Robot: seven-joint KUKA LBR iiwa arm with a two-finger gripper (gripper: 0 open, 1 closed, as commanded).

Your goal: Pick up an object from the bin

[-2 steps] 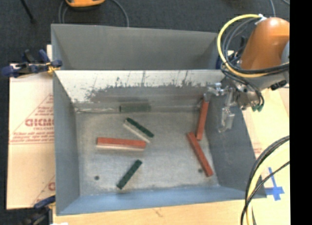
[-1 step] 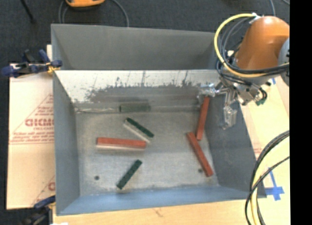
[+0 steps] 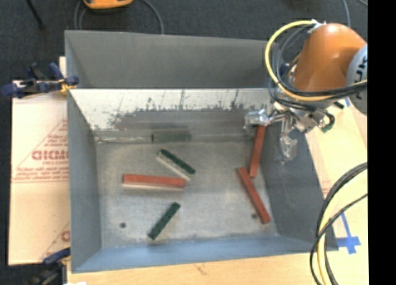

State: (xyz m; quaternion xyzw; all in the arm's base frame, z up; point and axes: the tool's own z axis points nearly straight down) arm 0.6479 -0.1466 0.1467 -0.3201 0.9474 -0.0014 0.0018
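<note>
My gripper (image 3: 272, 134) hangs over the bin's right side, near the back corner. A red-brown bar (image 3: 257, 152) stands steeply there. Its top end meets the gripper's left side and its lower end rests by a second red-brown bar (image 3: 253, 196), which lies along the right edge of the floor. Whether the steep bar is gripped or only leans against the wall is unclear.
Further left on the floor lie a long red-brown bar (image 3: 153, 181), a pale and green bar (image 3: 176, 162) and a dark green bar (image 3: 164, 220). Another dark green bar (image 3: 171, 136) lies along the back wall. The arm's orange cover and cables hang over the right rim.
</note>
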